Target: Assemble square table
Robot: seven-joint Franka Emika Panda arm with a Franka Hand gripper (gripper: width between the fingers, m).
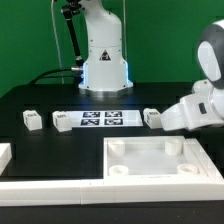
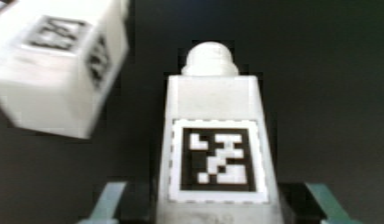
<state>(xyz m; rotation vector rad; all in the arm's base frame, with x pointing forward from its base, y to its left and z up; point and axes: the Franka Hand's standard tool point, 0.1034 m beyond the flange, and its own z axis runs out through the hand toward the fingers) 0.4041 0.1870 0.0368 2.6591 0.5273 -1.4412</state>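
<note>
One leg (image 2: 215,110) between end effector (image 2: 215,205) fingers (image 2: 112,203), wrist view | slab (image 1: 150,166) exterior view only

This is a robotics lab. A white robot arm's base (image 1: 104,55) stands at the far edge of a matt black worktop (image 1: 40,140), with cables (image 1: 70,40) hanging behind it against a green backdrop. A marker board (image 1: 100,119) and small white blocks (image 1: 33,120) carrying printed black-and-white tags lie on the worktop.
</note>
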